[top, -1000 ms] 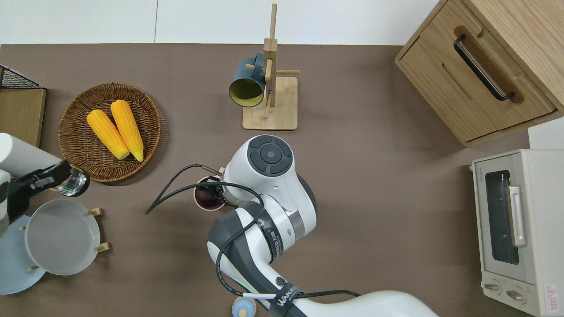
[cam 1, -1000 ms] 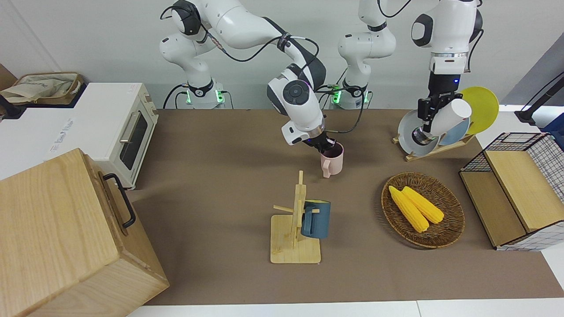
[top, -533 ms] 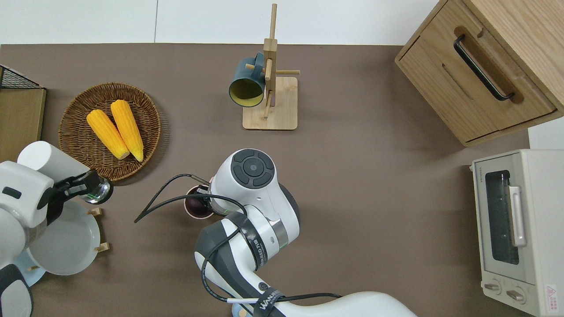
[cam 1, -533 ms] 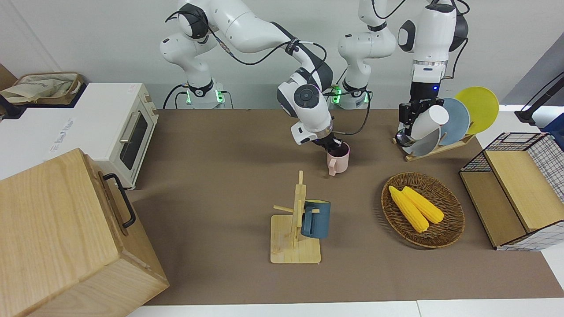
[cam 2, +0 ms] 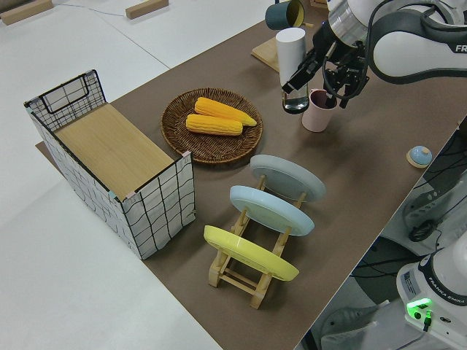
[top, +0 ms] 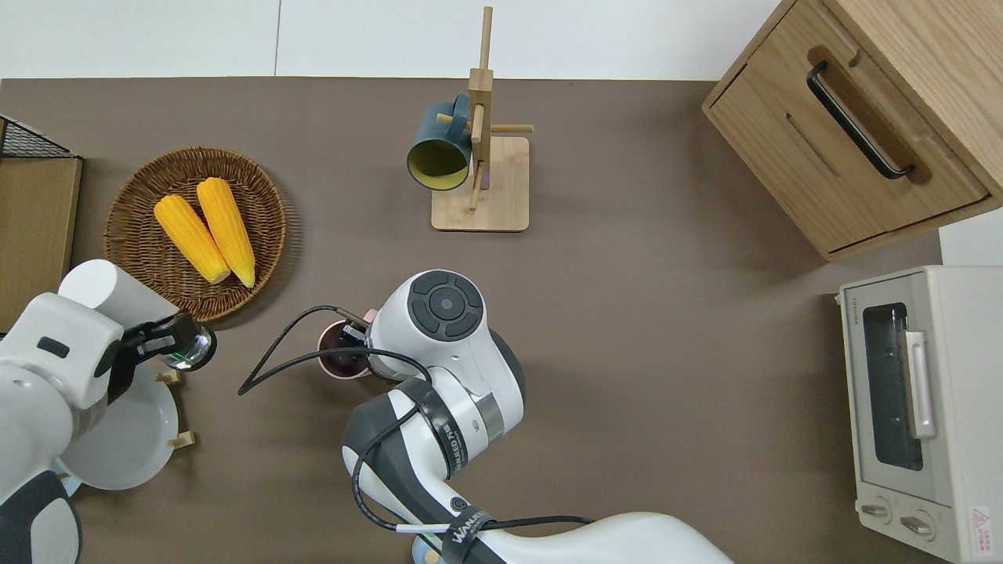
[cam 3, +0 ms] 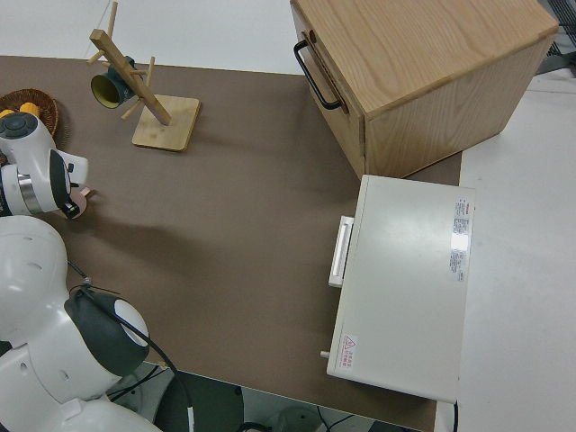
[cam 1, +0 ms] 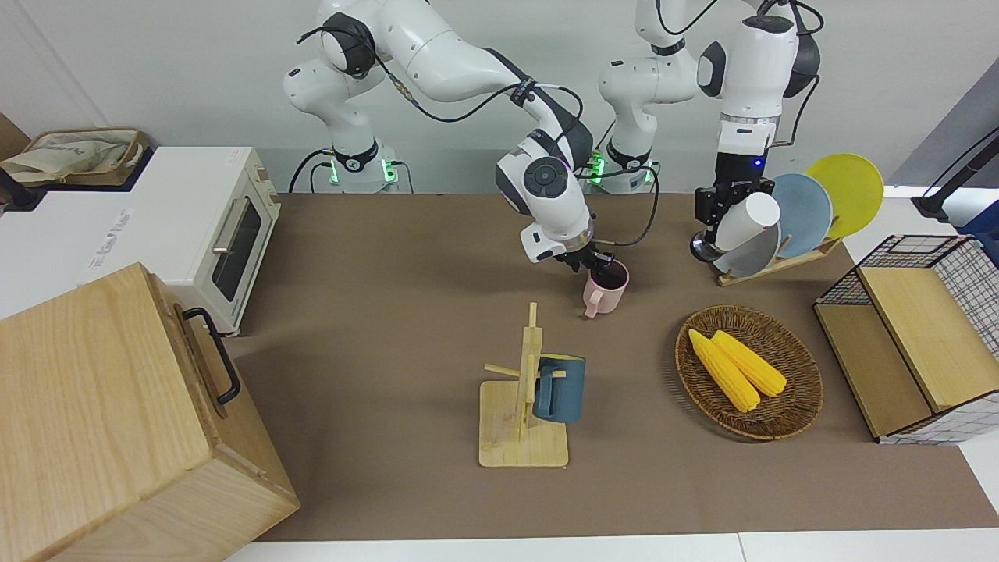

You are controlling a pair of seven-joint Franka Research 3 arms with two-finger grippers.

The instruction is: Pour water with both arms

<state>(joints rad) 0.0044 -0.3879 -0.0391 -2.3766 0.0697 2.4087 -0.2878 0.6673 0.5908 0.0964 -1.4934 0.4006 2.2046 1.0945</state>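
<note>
My right gripper (cam 1: 595, 264) is opening at the rim of a pink mug (cam 1: 606, 290), one finger inside it. The mug is at the middle of the brown table; whether it touches the table I cannot tell. In the overhead view the right arm hides most of the pink mug (top: 338, 362). My left gripper (cam 1: 716, 220) is shut on a bottle (cam 1: 747, 222) with a white top and a clear glass bottom, held tilted. In the left side view the bottle (cam 2: 292, 52) hangs close beside the pink mug (cam 2: 319, 113). No water shows.
A mug tree (cam 1: 521, 406) holding a blue mug (cam 1: 560, 389) stands farther from the robots. A wicker basket (cam 1: 788, 406) holds two corn cobs. A plate rack (cam 1: 784, 261), a wire basket (cam 1: 968, 265), a toaster oven (cam 1: 211, 226) and a wooden cabinet (cam 1: 117, 406) line the table's ends.
The right gripper has carried the pink mug toward the left arm's end of the table. The left arm has brought the bottle away from the plate rack, toward the mug.
</note>
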